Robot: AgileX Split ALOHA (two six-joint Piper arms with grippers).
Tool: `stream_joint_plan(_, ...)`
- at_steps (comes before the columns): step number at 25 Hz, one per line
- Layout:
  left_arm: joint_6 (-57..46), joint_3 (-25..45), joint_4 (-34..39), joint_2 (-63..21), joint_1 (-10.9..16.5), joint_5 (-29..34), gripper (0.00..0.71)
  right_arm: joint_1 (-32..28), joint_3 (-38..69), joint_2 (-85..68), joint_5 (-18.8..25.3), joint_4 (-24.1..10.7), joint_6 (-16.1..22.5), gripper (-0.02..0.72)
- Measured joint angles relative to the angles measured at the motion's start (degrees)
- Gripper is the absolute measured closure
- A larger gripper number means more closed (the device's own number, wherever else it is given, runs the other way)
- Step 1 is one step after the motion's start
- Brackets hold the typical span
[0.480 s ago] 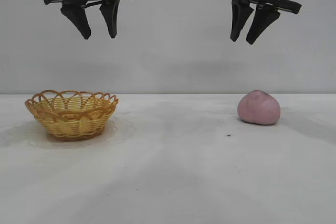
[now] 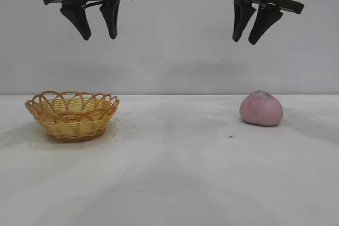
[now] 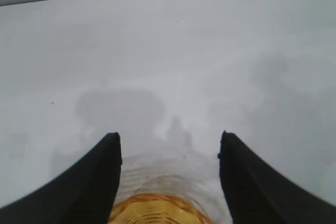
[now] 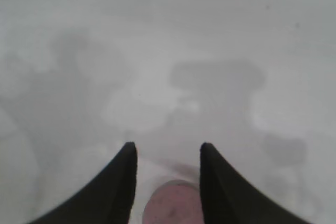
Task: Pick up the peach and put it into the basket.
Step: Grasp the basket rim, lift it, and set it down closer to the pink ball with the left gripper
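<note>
Only the left tool moved; right tool (image 2: 251, 39) parted, high above peach (image 2: 261, 108), seemingly slightly offset.

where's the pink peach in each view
Exterior view: the dusty-pink, rounded matte peach lies on the white table at the right, below the right gripper.
Left wrist view: not in it.
Right wrist view: its top shows at the bottom edge, between the open black jaws.
Shared landmark: the right gripper's jaws above the peach.

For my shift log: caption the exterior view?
Both open tools, left and right, hang above yellow wicker basket and dusty-pink peach on white table.
</note>
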Motion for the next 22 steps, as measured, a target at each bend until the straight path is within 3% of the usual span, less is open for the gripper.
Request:
stream_joint_plan(2, 4.8, 0.0, -2.7, 0.9, 2.5, 2.1, 0.344, 0.0, 0.0, 0.0, 0.0, 0.0, 0.0, 0.471)
stream_joint_plan(3, 8.6, 0.0, -5.0, 1.5, 3.8, 3.6, 0.396, 0.0, 0.0, 0.0, 0.0, 0.0, 0.0, 0.471)
stream_joint_plan(7, 18.0, 0.0, -9.4, 4.4, 6.9, 10.3, 0.396, 0.0, 0.0, 0.0, 0.0, 0.0, 0.0, 0.471)
stream_joint_plan(20, 26.2, 0.0, -13.6, 9.5, 7.9, 15.8, 0.396, 0.0, 0.0, 0.0, 0.0, 0.2, 0.0, 0.471)
stream_joint_plan(22, 26.3, 0.0, -13.8, 10.5, 7.9, 16.2, 0.482, 0.0, 0.0, 0.0, 0.0, 0.3, 0.0, 0.471)
